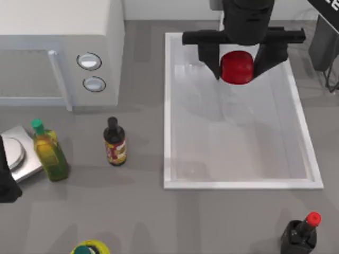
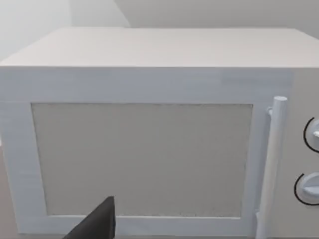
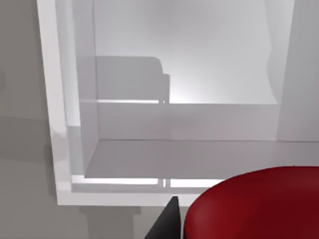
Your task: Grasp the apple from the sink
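Observation:
The red apple (image 1: 237,67) sits between the two black fingers of my right gripper (image 1: 238,62), which is shut on it from both sides. This is over the far end of the white sink (image 1: 167,111), and a faint shadow falls on the basin floor below. Close up in the right wrist view, the apple (image 3: 259,206) has the sink's rim (image 3: 60,149) and pale bottom beneath it. My left arm (image 1: 4,177) rests at the table's left edge, facing the microwave (image 2: 149,149).
A white microwave (image 1: 58,53) with two knobs stands at the back left. Left of the sink stand a green-capped oil bottle (image 1: 50,153) and a dark sauce bottle (image 1: 114,143). A grey scale (image 1: 18,153) lies at the left edge. A red-capped black bottle (image 1: 299,235) stands front right.

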Robot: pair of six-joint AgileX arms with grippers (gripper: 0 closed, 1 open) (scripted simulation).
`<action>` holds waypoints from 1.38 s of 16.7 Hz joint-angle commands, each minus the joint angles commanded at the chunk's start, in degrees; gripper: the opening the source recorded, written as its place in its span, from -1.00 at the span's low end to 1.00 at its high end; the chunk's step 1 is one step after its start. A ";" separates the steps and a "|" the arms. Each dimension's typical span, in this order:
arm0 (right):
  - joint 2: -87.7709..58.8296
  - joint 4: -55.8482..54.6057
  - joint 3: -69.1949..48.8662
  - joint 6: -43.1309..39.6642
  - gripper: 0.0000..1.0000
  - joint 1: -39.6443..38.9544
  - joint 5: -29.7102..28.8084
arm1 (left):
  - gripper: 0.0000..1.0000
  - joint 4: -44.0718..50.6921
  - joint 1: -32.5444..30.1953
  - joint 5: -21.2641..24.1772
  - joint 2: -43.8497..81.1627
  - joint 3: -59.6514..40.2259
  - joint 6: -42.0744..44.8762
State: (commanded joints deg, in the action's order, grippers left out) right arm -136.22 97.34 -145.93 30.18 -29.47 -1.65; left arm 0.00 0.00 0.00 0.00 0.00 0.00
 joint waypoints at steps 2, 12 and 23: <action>0.05 -0.20 0.23 -0.01 -1.00 -0.13 0.03 | 1.00 0.00 0.00 0.00 0.00 0.00 0.00; 16.32 -10.47 28.96 -20.18 -1.00 20.25 1.03 | 1.00 0.00 0.00 0.00 0.00 0.00 0.00; 24.80 -15.96 43.41 -31.39 -1.00 31.51 1.52 | 1.00 0.00 0.00 0.00 0.00 0.00 0.00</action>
State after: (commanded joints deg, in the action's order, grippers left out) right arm -111.42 81.38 -102.52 -1.21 2.04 -0.13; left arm 0.00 0.00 0.00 0.00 0.00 0.00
